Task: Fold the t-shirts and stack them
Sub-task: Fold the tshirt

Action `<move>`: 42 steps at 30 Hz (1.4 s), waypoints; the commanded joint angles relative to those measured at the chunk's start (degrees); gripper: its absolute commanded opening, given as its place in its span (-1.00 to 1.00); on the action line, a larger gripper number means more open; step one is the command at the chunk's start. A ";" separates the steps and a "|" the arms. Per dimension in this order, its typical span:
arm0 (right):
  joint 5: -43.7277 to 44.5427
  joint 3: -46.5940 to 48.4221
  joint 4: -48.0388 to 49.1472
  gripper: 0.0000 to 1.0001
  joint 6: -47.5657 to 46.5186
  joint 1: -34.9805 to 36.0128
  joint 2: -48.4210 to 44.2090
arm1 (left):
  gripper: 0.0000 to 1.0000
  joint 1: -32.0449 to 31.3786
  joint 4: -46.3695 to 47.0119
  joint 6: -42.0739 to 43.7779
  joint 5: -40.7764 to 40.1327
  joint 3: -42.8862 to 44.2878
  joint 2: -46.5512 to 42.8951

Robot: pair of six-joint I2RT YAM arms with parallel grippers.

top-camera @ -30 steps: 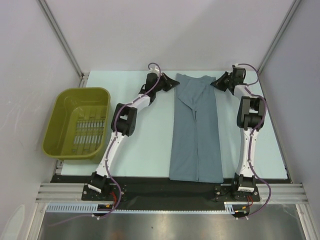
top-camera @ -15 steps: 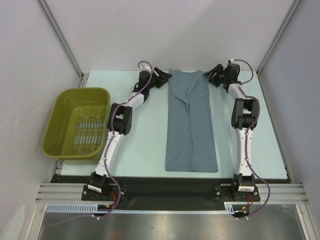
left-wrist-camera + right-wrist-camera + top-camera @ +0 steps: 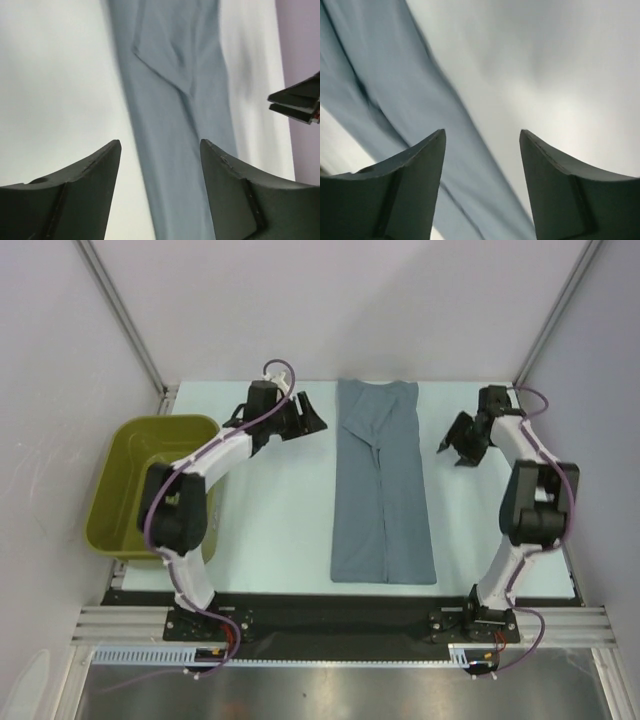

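Note:
A slate blue-grey t-shirt (image 3: 382, 485) lies flat as a long narrow strip down the middle of the table, sides folded in, collar at the far end. My left gripper (image 3: 312, 421) hovers left of the shirt's far end, open and empty. My right gripper (image 3: 455, 445) hangs right of the shirt, also open and empty. The left wrist view looks across the t-shirt (image 3: 175, 100) between the open left gripper (image 3: 160, 145) fingers. In the right wrist view the t-shirt (image 3: 395, 100) runs diagonally behind the open right gripper (image 3: 482, 135).
An olive basket (image 3: 118, 455) stands at the table's left side, partly behind my left arm. The pale table (image 3: 270, 510) ends at a black strip along the near edge. Grey walls close in the far and side edges.
Both grippers have let go of the shirt's far corners and opened. The left arm swung away to the left, the right arm to the right. The shirt shifted slightly farther and now lies still.

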 commanded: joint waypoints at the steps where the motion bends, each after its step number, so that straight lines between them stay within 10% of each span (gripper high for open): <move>1: 6.34 -19.11 -8.13 0.28 -1.96 3.27 -16.61 | 0.38 -3.90 -8.24 6.84 3.21 -11.51 -11.76; 12: -3.50 -50.23 -13.13 -0.01 0.05 8.78 -56.70 | 0.49 -22.80 -10.21 -2.46 9.98 -42.26 -36.73; 42: 5.02 -67.28 -11.46 -0.05 18.43 12.24 -69.90 | 0.01 -29.58 6.22 -15.57 5.85 -52.14 -27.87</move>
